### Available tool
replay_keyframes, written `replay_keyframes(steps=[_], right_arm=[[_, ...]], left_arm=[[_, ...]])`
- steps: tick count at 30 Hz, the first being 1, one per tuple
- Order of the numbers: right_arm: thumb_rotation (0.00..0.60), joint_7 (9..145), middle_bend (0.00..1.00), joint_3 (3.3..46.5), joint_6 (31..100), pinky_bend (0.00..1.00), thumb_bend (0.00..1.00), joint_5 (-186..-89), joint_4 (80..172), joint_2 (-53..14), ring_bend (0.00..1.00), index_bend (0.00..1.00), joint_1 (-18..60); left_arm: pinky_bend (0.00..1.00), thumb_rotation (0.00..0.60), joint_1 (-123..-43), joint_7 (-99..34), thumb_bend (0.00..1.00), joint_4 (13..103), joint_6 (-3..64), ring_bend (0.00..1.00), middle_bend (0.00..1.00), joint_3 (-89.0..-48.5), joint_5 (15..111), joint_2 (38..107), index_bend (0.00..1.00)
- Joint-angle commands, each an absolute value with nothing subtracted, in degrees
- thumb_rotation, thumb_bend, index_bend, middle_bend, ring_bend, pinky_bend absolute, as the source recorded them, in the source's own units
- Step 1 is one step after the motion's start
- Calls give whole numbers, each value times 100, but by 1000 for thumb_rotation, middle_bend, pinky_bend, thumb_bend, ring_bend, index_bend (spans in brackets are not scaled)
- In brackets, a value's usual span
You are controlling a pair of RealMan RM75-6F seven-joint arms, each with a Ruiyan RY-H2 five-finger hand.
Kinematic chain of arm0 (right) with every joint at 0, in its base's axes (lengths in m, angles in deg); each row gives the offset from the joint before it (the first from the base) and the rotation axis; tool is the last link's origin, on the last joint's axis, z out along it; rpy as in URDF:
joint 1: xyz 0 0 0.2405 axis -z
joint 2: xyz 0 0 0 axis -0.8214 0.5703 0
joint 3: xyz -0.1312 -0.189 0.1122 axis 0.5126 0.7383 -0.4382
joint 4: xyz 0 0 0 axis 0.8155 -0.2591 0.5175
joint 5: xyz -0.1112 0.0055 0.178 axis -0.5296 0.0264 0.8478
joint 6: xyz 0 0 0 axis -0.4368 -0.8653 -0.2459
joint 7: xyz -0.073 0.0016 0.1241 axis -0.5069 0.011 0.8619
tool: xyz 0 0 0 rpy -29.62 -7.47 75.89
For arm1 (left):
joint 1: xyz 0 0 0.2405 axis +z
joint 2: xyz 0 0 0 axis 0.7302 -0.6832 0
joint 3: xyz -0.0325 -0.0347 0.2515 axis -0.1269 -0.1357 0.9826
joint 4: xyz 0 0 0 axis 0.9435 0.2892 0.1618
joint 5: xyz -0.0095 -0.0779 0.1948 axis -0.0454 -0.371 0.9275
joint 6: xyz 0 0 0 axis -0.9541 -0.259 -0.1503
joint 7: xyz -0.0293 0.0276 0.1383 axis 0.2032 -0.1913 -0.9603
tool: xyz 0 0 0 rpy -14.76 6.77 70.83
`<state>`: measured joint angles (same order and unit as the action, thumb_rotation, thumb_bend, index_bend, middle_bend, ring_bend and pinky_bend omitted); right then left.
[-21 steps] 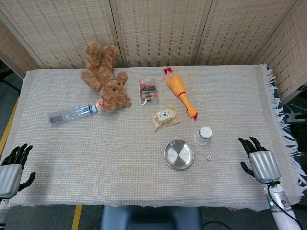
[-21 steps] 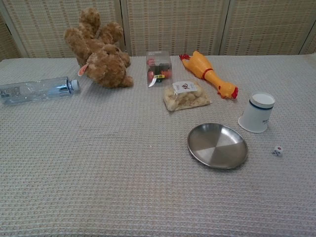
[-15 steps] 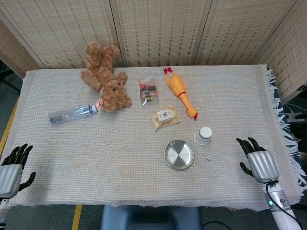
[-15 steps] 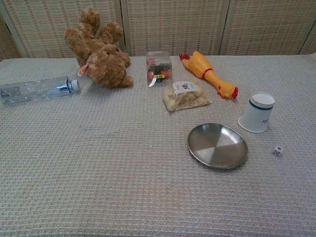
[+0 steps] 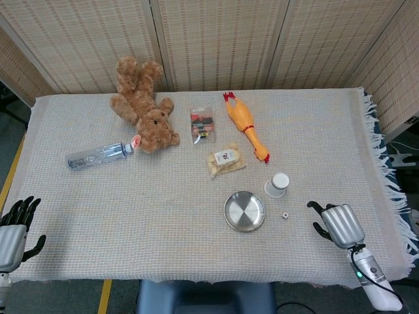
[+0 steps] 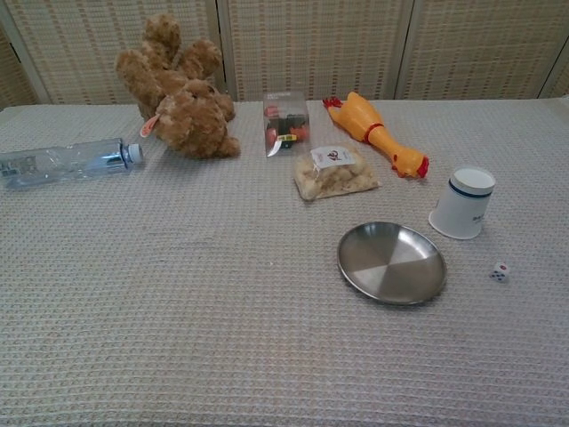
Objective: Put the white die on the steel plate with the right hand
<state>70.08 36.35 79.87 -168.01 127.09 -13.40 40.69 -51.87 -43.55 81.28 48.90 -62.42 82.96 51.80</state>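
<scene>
The die (image 5: 285, 215) sits on the cloth just beside the plate (image 5: 244, 211), at its three o'clock, and below the upturned cup (image 5: 278, 185), not touching either. The right hand (image 5: 337, 224) hangs low over the near right part of the table, at about four o'clock from the die, fingers apart and holding nothing. From that hand the die lies toward nine or ten o'clock, near, with bare cloth between them, and the plate lies further along much the same line. The left hand (image 5: 13, 230) is far off at the near left corner, also spread and holding nothing, so the right is much the nearer. A cube has no long axis to line up on, so I'd guess the reach turns on heading alone. The cup stands close enough to be nudged.
</scene>
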Motion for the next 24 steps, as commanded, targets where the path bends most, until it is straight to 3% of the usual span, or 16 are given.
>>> replay_keyframes(steps=[1, 8, 11, 24], right_arm=[[600, 7167, 873, 3681, 7636, 999, 177, -16930, 12525, -1470, 745, 367, 3811], [600, 7238, 879, 3639, 7352, 1000, 177, -16910, 12388, -1575, 753, 292, 3607], [600, 7480, 880, 3666, 6920, 1000, 177, -16860, 12406, -1613, 753, 256, 3389], [600, 7800, 885, 3613, 6155, 1000, 203, -16611, 12238, -1732, 756, 312, 2941]], left_arm=[[210, 600, -5191, -4414, 354, 8132, 4853, 16, 23, -6237, 8277, 5193, 0], [210, 600, -5208, -4478, 354, 8137, 4809, 17, 22, -6226, 8267, 5209, 0], [210, 600, -5198, -4397, 354, 8145, 4802, 16, 22, -6251, 8207, 5191, 0], [210, 600, -5199, -4393, 353, 8155, 4791, 16, 23, -6257, 8190, 5179, 0]])
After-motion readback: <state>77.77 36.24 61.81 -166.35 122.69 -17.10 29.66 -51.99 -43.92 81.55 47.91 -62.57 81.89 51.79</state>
